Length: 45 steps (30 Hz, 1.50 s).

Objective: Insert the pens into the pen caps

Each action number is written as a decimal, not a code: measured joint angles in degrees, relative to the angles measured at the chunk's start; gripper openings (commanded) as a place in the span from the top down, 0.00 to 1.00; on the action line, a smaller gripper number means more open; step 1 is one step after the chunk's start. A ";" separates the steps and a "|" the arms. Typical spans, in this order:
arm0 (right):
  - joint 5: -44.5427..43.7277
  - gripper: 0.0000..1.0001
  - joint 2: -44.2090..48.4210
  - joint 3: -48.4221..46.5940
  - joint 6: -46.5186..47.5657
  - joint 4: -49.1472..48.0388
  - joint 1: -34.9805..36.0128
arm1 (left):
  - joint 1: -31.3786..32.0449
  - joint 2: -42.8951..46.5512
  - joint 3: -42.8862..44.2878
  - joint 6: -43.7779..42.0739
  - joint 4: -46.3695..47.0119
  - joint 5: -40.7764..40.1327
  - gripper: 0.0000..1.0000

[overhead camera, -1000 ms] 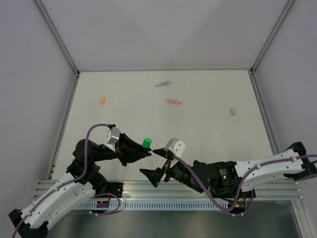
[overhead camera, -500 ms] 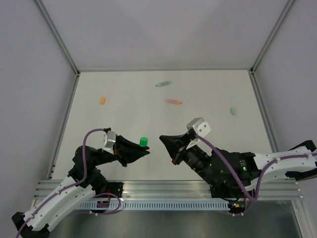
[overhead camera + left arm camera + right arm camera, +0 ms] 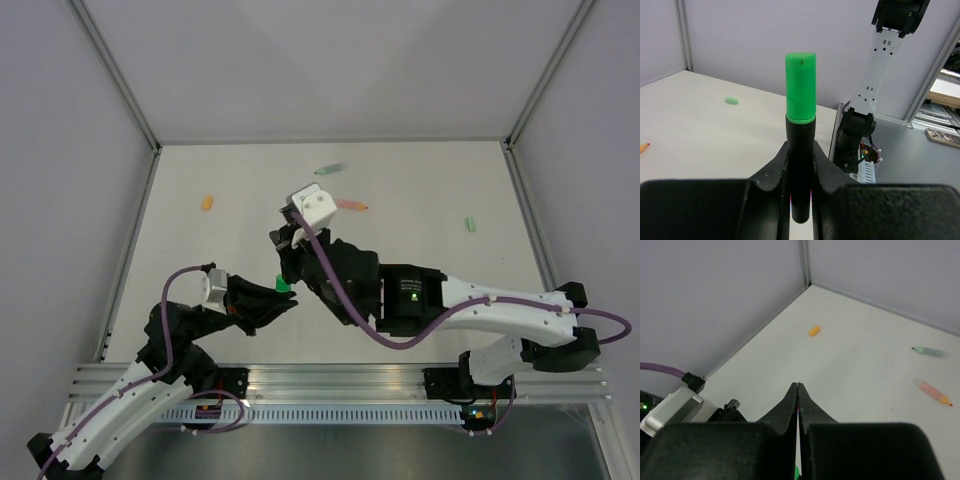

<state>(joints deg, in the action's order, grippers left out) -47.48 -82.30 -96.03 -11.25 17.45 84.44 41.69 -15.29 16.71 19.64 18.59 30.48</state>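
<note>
At the worktop's (image 3: 420, 180) 7 o'clock, the left tool (image 3: 800, 150) is clamped on the black marker (image 3: 800, 165), which has a bright green end. Just beyond it, the right tool (image 3: 798, 390) is pressed fully closed and empty. Farther out lie the mint cap (image 3: 469, 224) at 3 o'clock, the orange cap (image 3: 207, 202) at 10, and the salmon pen (image 3: 350, 204) and mint pen (image 3: 328, 169) near 12.

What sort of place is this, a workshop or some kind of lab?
Most likely a robotics lab test cell: a white tabletop boxed in by plain pale panels on aluminium posts, with two black-and-white robot arms, left and right, bolted to a slotted metal rail at its near edge.
</note>
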 measured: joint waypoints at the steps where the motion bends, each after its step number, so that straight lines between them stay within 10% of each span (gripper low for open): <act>1: 1.53 1.00 -1.14 0.37 -0.61 0.55 -0.22 | 0.00 0.11 -0.02 -0.07 -0.02 0.00 0.98; 45: 7.48 1.00 3.45 40.30 -22.01 -36.63 -2.71 | 0.22 -1.79 -4.61 0.11 -8.11 0.13 0.98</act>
<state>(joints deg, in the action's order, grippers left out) -40.01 -78.85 -55.72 -33.26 -19.18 81.73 41.91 -17.08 12.10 19.75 10.48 30.61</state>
